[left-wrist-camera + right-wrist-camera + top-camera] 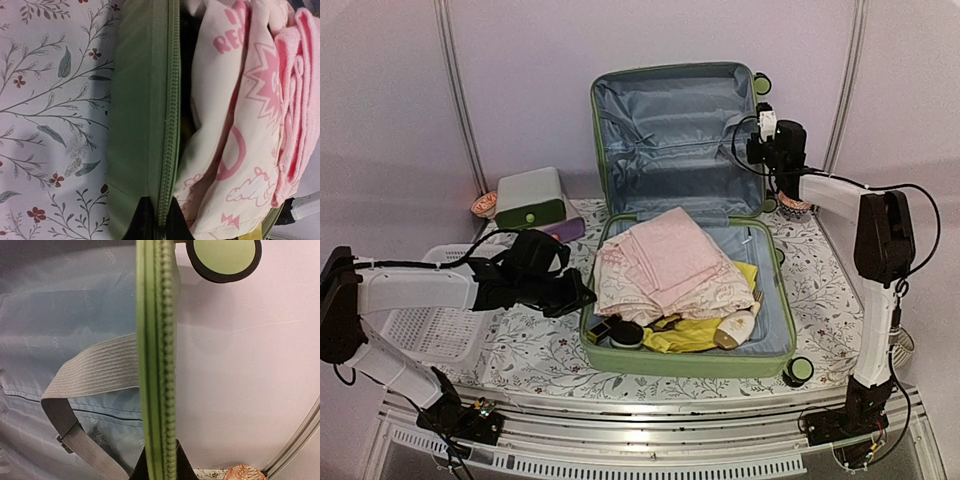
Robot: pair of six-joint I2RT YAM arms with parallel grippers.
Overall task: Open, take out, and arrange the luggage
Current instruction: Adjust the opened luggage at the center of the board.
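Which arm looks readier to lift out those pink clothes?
Probably left. The left gripper grips the luggage at its lower rim, right beside the pink clothes; the right gripper is up holding the lid.

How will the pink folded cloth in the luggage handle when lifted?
The pink folded cloth is probably floppy: its loose layered folds suggest it will unfold and droop from one pinch. In the luggage it overlies the yellow cloth, which may drag along.

The luggage (690, 362) has a matt plastic shell and shiny fabric lining (670, 130).
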